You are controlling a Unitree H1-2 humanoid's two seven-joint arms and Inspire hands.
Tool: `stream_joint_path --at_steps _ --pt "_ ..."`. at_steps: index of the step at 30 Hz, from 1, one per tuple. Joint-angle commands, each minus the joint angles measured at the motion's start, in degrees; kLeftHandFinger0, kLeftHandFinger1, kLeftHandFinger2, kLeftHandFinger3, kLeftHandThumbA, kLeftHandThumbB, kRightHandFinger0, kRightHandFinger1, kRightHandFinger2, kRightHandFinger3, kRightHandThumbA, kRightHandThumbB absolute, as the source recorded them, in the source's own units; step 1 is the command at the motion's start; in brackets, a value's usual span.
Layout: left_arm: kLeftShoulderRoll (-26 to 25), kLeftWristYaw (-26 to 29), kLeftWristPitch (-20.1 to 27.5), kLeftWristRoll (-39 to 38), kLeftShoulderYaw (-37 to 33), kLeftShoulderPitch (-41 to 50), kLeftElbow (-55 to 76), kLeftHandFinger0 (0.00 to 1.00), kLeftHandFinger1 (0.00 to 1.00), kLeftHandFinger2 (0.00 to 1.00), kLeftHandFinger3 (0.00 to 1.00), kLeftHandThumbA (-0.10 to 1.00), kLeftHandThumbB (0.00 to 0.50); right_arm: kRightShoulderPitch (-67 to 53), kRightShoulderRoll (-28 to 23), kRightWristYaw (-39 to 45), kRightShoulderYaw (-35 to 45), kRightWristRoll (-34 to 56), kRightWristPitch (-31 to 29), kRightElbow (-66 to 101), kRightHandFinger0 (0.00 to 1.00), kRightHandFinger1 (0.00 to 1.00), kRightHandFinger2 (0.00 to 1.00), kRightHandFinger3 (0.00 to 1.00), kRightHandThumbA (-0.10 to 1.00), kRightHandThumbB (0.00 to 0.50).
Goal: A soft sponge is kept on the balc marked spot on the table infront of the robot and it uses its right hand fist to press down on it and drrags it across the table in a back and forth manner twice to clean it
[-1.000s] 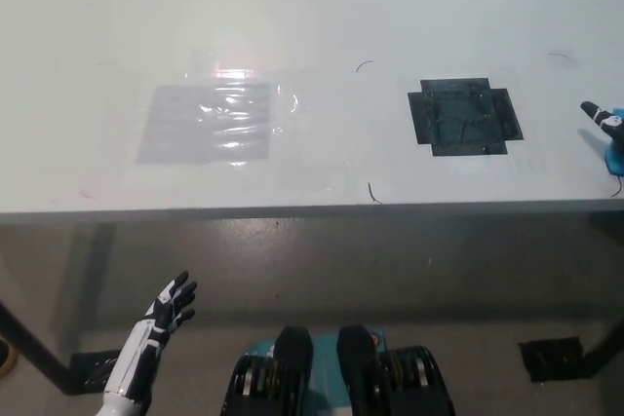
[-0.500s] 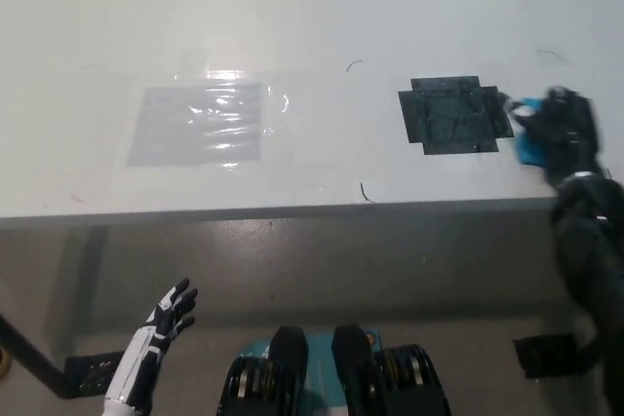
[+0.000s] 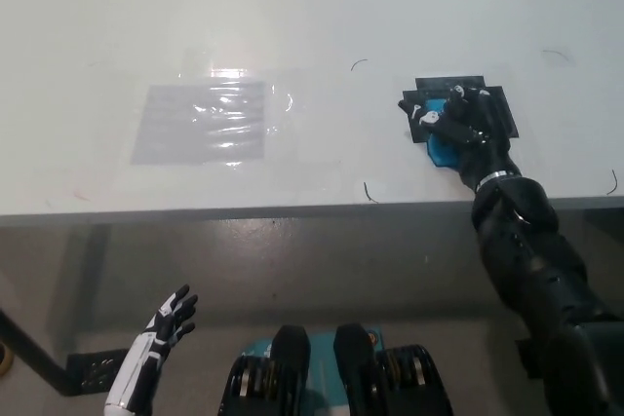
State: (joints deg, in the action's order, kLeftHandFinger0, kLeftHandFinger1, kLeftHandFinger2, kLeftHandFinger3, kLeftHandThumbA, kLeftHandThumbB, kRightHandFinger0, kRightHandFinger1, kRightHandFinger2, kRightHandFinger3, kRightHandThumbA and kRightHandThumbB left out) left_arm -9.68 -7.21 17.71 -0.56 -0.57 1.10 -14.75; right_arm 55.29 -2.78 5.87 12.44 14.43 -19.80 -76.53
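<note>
Now the right robot hand (image 3: 460, 121) sits on the black mark (image 3: 492, 104) on the table (image 3: 292, 7), fingers curled over the blue sponge (image 3: 444, 151) beneath it. Left robot hand (image 3: 168, 319) hangs below, fingers spread.

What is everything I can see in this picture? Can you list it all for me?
Table: one, white, filling the upper part of the view.
Black marked spot: one, black tape patch, on the table's right side, partly under the right hand.
Sponge: one, blue, on the black marked spot, mostly covered by the right hand.
Clear film patch: one, greyish and shiny, taped flat on the table's left side.
Floor: grey, below the table's near edge.
Right hand: one, black, on top of the sponge; the arm comes in from the lower right.
Left hand: one, white, fingers spread, resting low at the lower left, below the table.
</note>
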Motion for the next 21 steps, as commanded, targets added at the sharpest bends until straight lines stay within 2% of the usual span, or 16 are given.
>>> stream_joint_path --at_steps 1,4,8,9,10,11,12,13,14,15,16,17,19,20,21 --pt "0.31 0.34 2.26 -0.34 0.36 -0.28 0.31 1.00 1.00 1.00 1.00 1.00 0.500 2.16 1.08 1.62 -0.92 -0.67 1.76 -0.19 0.00 0.00 0.00 0.00 1.00 0.172" --pt "0.20 0.03 1.93 -0.68 0.40 -0.20 0.52 1.00 1.00 1.00 1.00 1.00 0.500 2.07 0.95 1.51 -0.71 -0.29 1.41 -0.66 0.00 0.00 0.00 0.00 1.00 0.145" --pt "0.43 0.23 2.61 -0.50 0.36 -0.10 0.08 1.00 1.00 1.00 1.00 1.00 0.500 1.44 -0.19 -0.61 -1.70 -1.78 0.52 -1.08 0.00 0.00 0.00 0.00 1.00 0.163" --pt "0.42 0.16 2.61 -0.61 0.36 0.05 0.06 1.00 1.00 1.00 1.00 1.00 0.500 1.36 -0.70 -2.66 -3.14 -3.50 0.48 -1.09 0.00 0.00 0.00 0.00 1.00 0.227" --pt "0.40 0.16 2.28 -0.65 0.40 0.04 0.14 1.00 1.00 1.00 1.00 1.00 0.500 1.25 -1.25 -2.22 -3.32 -3.57 -0.89 -0.44 0.36 0.43 0.52 0.54 1.00 0.299" --pt "0.35 0.14 2.11 -0.74 0.47 0.01 0.21 1.00 1.00 1.00 1.00 1.00 0.500 1.28 -1.59 -1.26 -3.31 -3.18 -1.79 0.09 0.36 0.40 0.47 0.53 1.00 0.315" --pt "0.32 0.17 2.23 -0.76 0.53 -0.03 0.15 1.00 1.00 1.00 1.00 1.00 0.500 1.42 -2.05 2.49 -2.60 -1.58 -1.37 1.96 0.80 0.90 1.00 1.00 1.00 0.346" --pt "0.31 0.18 2.22 -0.74 0.53 0.01 0.20 1.00 1.00 1.00 1.00 1.00 0.500 1.37 -2.18 4.11 -2.45 -1.00 -1.33 3.28 1.00 1.00 1.00 1.00 1.00 0.348" --pt "0.28 0.20 2.29 -0.60 0.51 0.02 0.19 1.00 1.00 1.00 1.00 1.00 0.500 1.13 -2.45 8.48 -2.25 0.62 -1.24 8.88 1.00 1.00 1.00 1.00 1.00 0.367" --pt "0.23 0.20 2.43 -0.54 0.51 -0.10 0.05 1.00 1.00 1.00 1.00 1.00 0.500 0.81 -2.43 10.14 -2.23 1.73 -0.50 13.58 1.00 1.00 1.00 1.00 1.00 0.349" --pt "0.26 0.12 2.10 -0.74 0.54 -0.19 0.09 1.00 1.00 1.00 1.00 1.00 0.500 -0.49 -2.51 12.51 -2.80 4.32 3.58 26.22 1.00 1.00 1.00 1.00 1.00 0.367" --pt "0.31 0.09 1.99 -0.82 0.54 -0.20 0.07 1.00 1.00 1.00 1.00 1.00 0.500 -1.17 -2.74 12.56 -3.51 5.30 6.80 34.68 1.00 1.00 1.00 1.00 1.00 0.380" --pt "0.17 0.09 1.91 -0.80 0.61 -1.18 -0.30 1.00 1.00 1.00 1.00 1.00 0.500 -0.43 -3.33 10.77 -4.39 7.34 12.89 49.45 1.00 1.00 1.00 1.00 1.00 0.370" --pt "0.08 0.02 1.60 -0.70 0.54 -1.28 -0.08 1.00 1.00 1.00 1.00 1.00 0.500 1.16 -4.03 9.71 -4.83 9.18 16.80 57.57 1.00 1.00 1.00 1.00 1.00 0.420" --pt "0.05 -0.05 1.41 -0.67 0.48 -1.40 -0.03 1.00 1.00 1.00 1.00 1.00 0.500 2.06 -4.53 9.18 -5.04 10.23 19.02 61.88 1.00 1.00 1.00 1.00 1.00 0.427"
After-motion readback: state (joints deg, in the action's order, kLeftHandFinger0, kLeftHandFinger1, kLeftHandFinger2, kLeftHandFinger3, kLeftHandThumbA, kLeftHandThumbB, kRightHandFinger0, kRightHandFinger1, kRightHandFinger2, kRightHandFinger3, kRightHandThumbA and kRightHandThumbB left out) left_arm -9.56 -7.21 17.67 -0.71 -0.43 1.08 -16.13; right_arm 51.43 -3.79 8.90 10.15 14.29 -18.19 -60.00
